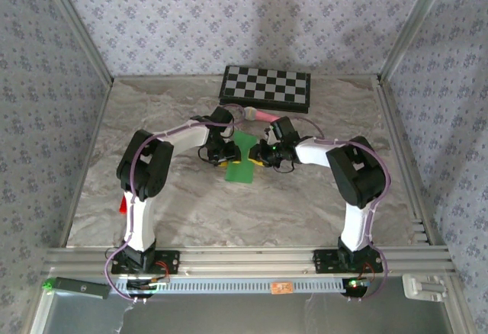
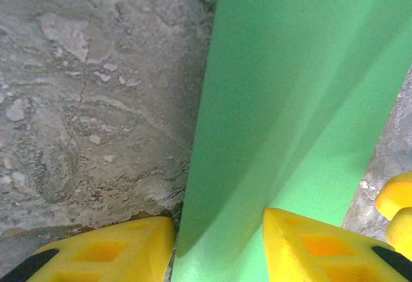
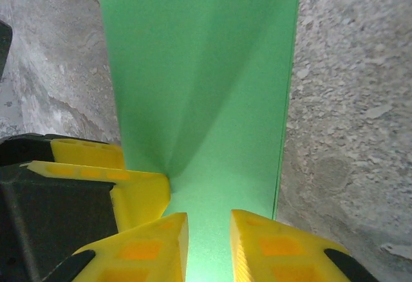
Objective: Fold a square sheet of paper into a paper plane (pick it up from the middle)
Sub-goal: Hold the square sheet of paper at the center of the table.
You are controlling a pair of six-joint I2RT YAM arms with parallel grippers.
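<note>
Plain green paper [image 1: 242,160] lies under left pincer [image 2: 219,230] and right pincer [image 3: 209,224].

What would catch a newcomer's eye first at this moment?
The bright green paper at the centre of the table, with the left gripper and right gripper meeting over it from either side. Behind them, a black-and-white checkered board lies at the far edge.

Place: robot test cell, lab-like
Enclosure: floral-patterned wall panels [image 1: 252,14] between aluminium posts [image 1: 78,25]
Surface: marble-look table [image 1: 305,204]
Rig: left arm [image 1: 141,174] and right arm [image 1: 354,174] bolted to slotted rail [image 1: 252,259]
</note>
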